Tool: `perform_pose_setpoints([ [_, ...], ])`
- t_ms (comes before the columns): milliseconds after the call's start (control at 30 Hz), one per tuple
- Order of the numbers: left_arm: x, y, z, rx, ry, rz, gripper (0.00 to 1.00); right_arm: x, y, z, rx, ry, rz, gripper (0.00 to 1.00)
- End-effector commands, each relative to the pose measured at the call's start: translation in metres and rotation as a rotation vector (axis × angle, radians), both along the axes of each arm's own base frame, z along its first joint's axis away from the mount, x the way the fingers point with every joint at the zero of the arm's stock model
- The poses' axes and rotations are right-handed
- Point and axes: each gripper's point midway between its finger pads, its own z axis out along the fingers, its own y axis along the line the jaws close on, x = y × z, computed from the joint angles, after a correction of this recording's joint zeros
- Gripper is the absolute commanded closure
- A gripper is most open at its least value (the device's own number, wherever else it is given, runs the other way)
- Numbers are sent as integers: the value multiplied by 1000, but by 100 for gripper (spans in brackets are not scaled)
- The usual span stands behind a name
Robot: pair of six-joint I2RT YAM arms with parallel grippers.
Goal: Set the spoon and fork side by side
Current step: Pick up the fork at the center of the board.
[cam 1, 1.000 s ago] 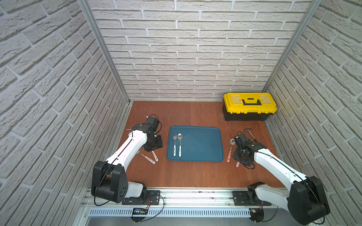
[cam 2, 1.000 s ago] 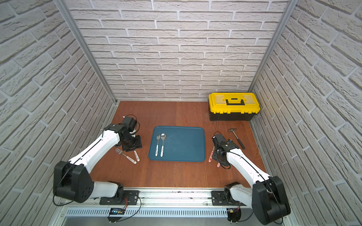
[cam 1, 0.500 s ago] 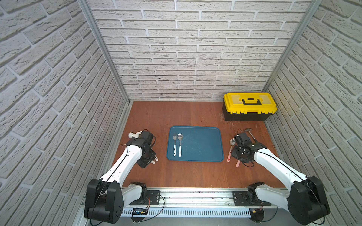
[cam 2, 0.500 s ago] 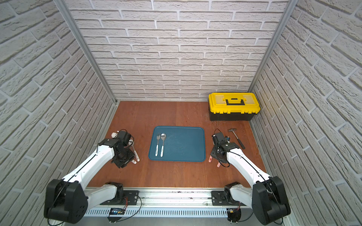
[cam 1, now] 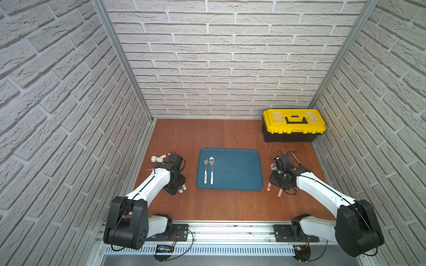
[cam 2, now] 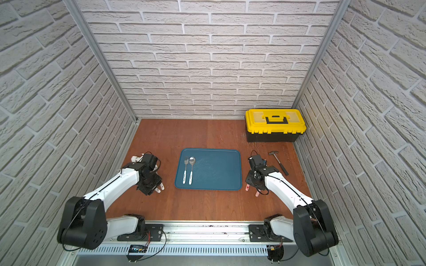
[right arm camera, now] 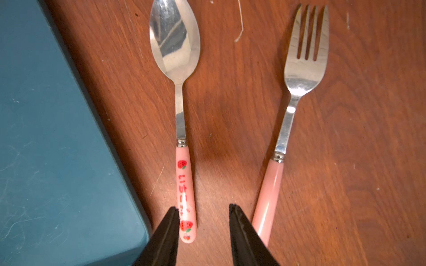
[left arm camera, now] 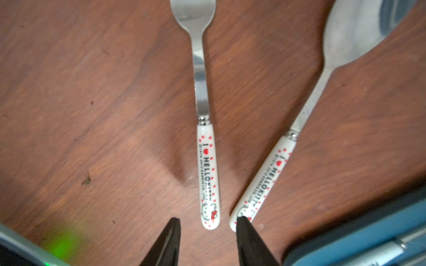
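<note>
Two handle ends lie at the tips of the right claw (right arm camera: 204, 207), spread and empty: pink spoon (right arm camera: 181, 129) and pink fork (right arm camera: 285, 131), on the table (right arm camera: 345, 184) beside the tray (right arm camera: 46, 138), long axes running away from it and fanning apart. The left claw (left arm camera: 208, 218), also spread and empty, faces the white fork (left arm camera: 202, 110) and white spoon (left arm camera: 302, 119) likewise.

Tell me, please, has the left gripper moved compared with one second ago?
Yes. In a top view the left gripper moved toward the front rail, from beside the middle of the tray's left edge to its front corner.
</note>
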Motion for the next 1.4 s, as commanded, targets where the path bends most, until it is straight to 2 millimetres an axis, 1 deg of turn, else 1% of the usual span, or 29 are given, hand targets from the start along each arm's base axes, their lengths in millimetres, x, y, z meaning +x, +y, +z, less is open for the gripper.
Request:
perform_pose_setpoints([
  [0,-1,-1,-12,-35,25,19,55,3,-1,6,4,-33,5,59],
  [133,-10,-1,-14,-38,53,24,55,0,-2,6,4,-35,1,59],
  [233,-11,1,-16,-31,55,21,55,1,-2,7,8,-39,-3,59],
  [400,-14,2,-30,-48,79,29,56,3,0,8,17,-40,-1,59],
  [600,-24,9,-36,-38,133,37,62,3,3,10,39,-56,7,59],
  [667,-26,11,-34,-25,136,28,65,2,3,9,39,-55,9,59],
  [733,-26,13,-31,-18,123,28,71,2,3,10,40,-60,6,59],
  [833,-28,14,-27,-11,113,26,77,3,3,12,43,-68,4,59],
  [1000,-27,14,-23,-10,105,-4,81,5,4,14,50,-75,5,60],
  [1200,-17,17,-10,9,58,-62,82,4,5,13,56,-77,8,60],
  [1367,-5,14,5,20,39,-156,82,6,7,13,61,-83,11,60],
])
